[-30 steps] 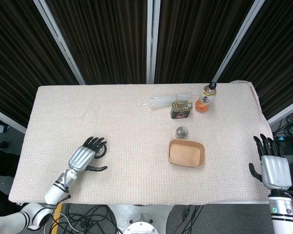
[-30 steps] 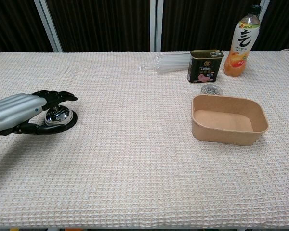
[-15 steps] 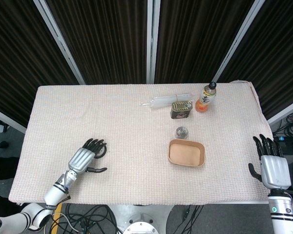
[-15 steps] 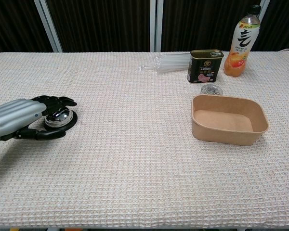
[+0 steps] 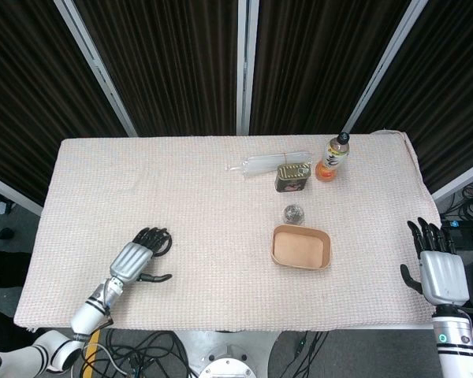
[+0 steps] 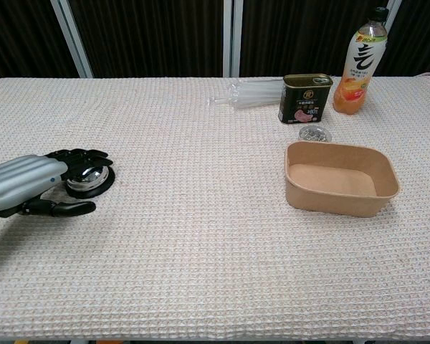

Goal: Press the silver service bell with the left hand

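Observation:
The silver service bell [image 6: 88,177] on its black base sits on the table's left part; in the head view only its rim [image 5: 165,243] peeks out past my fingertips. My left hand [image 6: 26,184] [image 5: 132,259] lies low beside the bell on its near-left side. The dark fingers [image 6: 77,155] reach over the bell's left edge, and the thumb points right just in front of it. This hand holds nothing. My right hand [image 5: 441,272] hovers at the table's right edge, fingers apart and empty, out of the chest view.
A brown paper bowl [image 6: 342,178] stands right of centre, a small metal scourer [image 6: 314,134] just behind it. Further back are a dark tin [image 6: 304,98], an orange drink bottle [image 6: 359,64] and a clear plastic packet [image 6: 251,93].
My left hand has drawn back toward the near edge and sunk lower, so its fingers now cover more of the bell. The right hand has barely moved.

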Robot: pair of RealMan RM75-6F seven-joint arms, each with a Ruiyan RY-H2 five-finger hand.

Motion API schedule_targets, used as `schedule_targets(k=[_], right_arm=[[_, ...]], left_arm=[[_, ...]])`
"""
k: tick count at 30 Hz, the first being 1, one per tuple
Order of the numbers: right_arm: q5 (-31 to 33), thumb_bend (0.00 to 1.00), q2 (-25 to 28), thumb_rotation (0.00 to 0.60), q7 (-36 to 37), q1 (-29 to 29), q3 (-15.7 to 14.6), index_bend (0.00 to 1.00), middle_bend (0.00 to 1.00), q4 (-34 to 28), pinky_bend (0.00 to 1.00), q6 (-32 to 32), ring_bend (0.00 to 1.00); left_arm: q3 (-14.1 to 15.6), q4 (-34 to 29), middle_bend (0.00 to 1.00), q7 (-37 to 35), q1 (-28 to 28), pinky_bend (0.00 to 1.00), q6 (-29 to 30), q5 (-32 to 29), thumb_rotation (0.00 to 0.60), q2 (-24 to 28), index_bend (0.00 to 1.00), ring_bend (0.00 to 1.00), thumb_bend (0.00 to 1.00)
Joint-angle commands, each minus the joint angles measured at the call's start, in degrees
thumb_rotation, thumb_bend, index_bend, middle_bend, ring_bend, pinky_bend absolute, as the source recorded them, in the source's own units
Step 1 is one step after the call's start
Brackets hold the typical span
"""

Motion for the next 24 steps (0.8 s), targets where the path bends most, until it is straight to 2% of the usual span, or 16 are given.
schedule_targets(k=[1, 4, 9, 10, 12, 13, 14, 19, 24], right_arm=[[-0.1, 0.28, 0.0, 0.600, 0.1, 0.0, 0.0, 0.00, 0.00, 0.0, 0.00, 0.2, 0.00], [-0.2, 0.28, 0.1, 0.600, 0.1, -0.1, -0.1, 0.00, 0.00, -0.1, 0.00, 0.3, 0.00], [-0.5, 0.28, 0.1, 0.600, 0.2, -0.1, -0.2, 0.00, 0.00, -0.2, 0.00, 0.5, 0.00], [-0.6, 0.28, 0.2, 0.600, 0.4, -0.1, -0.2, 0.00, 0.00, -0.2, 0.00, 0.5, 0.00], [-0.7, 0.28, 0.2, 0.600, 0.6, -0.1, -0.2, 0.00, 0.00, -0.3, 0.00, 0.5, 0.00], [-0.7, 0.28, 0.2, 0.600, 0.8, -0.1, -0.2, 0.00, 0.00, -0.2, 0.00, 0.4, 0.00], [-0.6, 0.28, 0.2, 0.600, 0.8, 0.0, -0.2, 0.00, 0.00, -0.2, 0.00, 0.2, 0.00], [-0.3, 0.28, 0.0, 0.600, 0.6, 0.4, -0.3, 0.00, 0.00, 0.1, 0.00, -0.6, 0.00], [-0.5, 0.28, -0.3, 0.600, -0.2, 0.4, -0.4, 0.00, 0.00, 0.0, 0.00, -0.2, 0.00]], left_arm=[[-1.5, -1.1, 0.00, -0.4, -0.2, 0.00, 2.5, 0.3, 0.000, 0.7, 0.00, 0.00, 0.02], [-3.3, -4.3, 0.00, 0.5, -0.3, 0.00, 5.6, 0.5, 0.000, 3.0, 0.00, 0.00, 0.02], [-5.6, -13.1, 0.00, 6.0, 3.0, 0.00, 10.5, -2.9, 0.000, 10.5, 0.00, 0.00, 0.02], [-6.0, -15.5, 0.00, 7.3, 4.6, 0.00, 12.0, -4.4, 0.010, 12.5, 0.00, 0.00, 0.02], [-6.4, -18.6, 0.00, 8.9, 7.2, 0.00, 15.0, -6.1, 0.090, 15.4, 0.00, 0.00, 0.03], [-6.1, -20.5, 0.00, 9.1, 9.0, 0.00, 17.0, -6.7, 0.139, 17.3, 0.00, 0.00, 0.04], [-5.7, -21.7, 0.00, 9.1, 10.4, 0.00, 18.3, -6.9, 0.164, 18.7, 0.00, 0.00, 0.04], [-3.9, -26.2, 0.00, 8.9, 15.8, 0.00, 24.1, -6.5, 0.161, 25.3, 0.00, 0.00, 0.04], [-2.4, -27.7, 0.00, 8.3, 18.2, 0.00, 25.4, -5.4, 0.161, 28.4, 0.00, 0.00, 0.04]])
